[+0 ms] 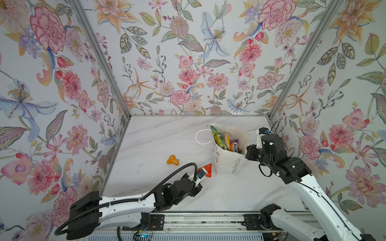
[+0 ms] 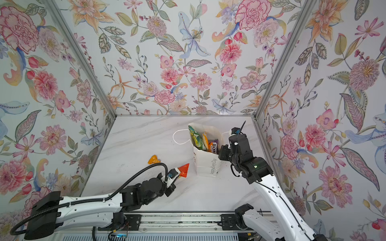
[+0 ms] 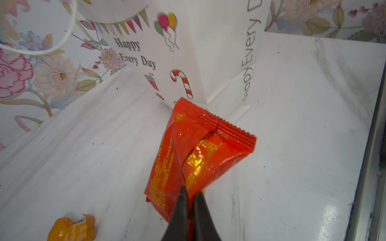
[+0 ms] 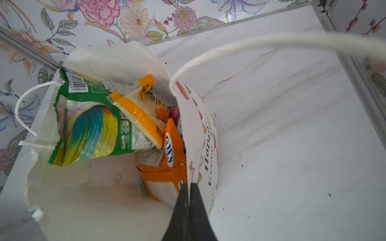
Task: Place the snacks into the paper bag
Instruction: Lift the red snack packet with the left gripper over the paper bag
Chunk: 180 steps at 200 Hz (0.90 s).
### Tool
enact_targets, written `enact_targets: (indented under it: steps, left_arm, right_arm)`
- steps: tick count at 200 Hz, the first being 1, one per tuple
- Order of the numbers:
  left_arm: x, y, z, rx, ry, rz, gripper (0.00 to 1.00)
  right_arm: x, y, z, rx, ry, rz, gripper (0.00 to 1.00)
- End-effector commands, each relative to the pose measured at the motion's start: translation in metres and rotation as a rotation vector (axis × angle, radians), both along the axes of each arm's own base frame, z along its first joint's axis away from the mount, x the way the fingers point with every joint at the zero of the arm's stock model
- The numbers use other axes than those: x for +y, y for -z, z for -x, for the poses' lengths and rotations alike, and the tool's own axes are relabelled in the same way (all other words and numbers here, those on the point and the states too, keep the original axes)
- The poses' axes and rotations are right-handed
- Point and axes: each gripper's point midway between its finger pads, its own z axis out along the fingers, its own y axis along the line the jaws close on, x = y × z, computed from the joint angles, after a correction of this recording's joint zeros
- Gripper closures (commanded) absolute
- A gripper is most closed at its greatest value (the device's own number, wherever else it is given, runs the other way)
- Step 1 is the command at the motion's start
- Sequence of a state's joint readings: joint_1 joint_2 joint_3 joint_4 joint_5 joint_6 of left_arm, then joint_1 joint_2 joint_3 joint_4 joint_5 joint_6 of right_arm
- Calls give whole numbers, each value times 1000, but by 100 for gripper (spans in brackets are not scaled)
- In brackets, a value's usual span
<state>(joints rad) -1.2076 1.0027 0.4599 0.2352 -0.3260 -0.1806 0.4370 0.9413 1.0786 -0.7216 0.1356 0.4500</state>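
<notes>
left end effector [image 3: 191,191] is pinched shut on the red-orange sachet [image 3: 194,146] near the paper bag [image 4: 87,198] — right end effector [image 4: 189,186] is clamped on its rim.

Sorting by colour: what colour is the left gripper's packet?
Packet: red-orange with gold print; best in the left wrist view.

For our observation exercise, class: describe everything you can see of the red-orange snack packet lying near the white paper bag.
The red-orange packet is a glossy plastic pillow pack with gold print, a lengthwise back seam and a serrated end seal. The left gripper is shut on one end. The sealed end points at the base of the white paper bag, close to it, though contact cannot be told. Whether it rests on the table is unclear.
</notes>
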Motion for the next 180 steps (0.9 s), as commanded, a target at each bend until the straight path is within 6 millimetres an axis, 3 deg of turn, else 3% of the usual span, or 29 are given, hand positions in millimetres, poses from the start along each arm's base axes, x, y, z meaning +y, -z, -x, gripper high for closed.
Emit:
enact_targets:
  steps: [1, 64, 91, 133, 180]
  left_arm:
    - [13, -37, -11, -32, -50, 136, 100]
    - [30, -104, -34, -136, -99, 222, 100]
    - [26, -150, -40, -196, -76, 312, 100]
    - [5, -195, -50, -263, -45, 279, 100]
    - [-43, -216, -62, -201, 39, 257, 100]
  right_arm:
    - [-2, -8, -2, -36, 1, -4, 100]
    - [-2, -10, 0, -44, 1, -10, 100]
    - [1, -8, -2, -33, -8, -12, 100]
    - [-2, -11, 1, -47, 0, -12, 100]
    - [-2, -11, 2, -48, -1, -21, 100]
